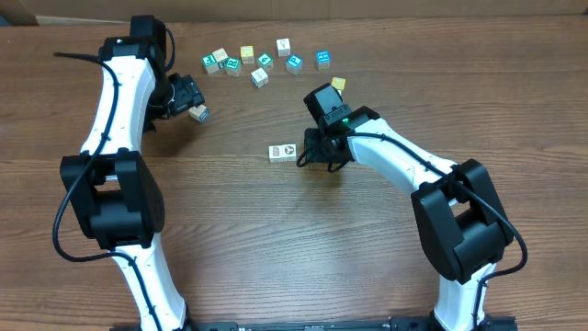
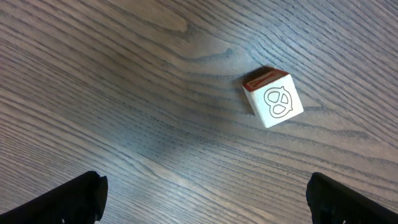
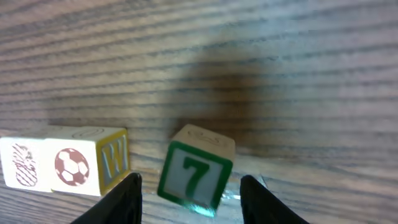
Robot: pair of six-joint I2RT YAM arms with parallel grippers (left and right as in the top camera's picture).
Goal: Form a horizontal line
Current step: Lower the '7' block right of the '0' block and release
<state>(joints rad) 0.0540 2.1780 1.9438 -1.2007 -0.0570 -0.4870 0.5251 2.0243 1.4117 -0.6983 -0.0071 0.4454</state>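
The horizontal line is a short row of two white-faced cubes [image 1: 283, 152] at the table's middle. The right wrist view shows them as a pineapple-print cube [image 3: 22, 163] and a soccer-ball cube [image 3: 78, 165]. My right gripper [image 1: 319, 152] [image 3: 194, 202] is open just right of the row. A tilted green-framed "7" cube [image 3: 196, 171] sits between its fingers with a gap on each side. My left gripper [image 1: 188, 101] [image 2: 202, 199] is open and empty. A white cube with a pretzel print and a red side [image 2: 273, 98] [image 1: 198, 114] lies ahead of it.
Several loose cubes lie scattered along the back: teal ones [image 1: 232, 65] [image 1: 294, 63] [image 1: 322, 59], white ones [image 1: 260, 77] [image 1: 283, 46], and yellow ones [image 1: 247, 53] [image 1: 338, 84]. The yellow cube by my right wrist is close to the arm.
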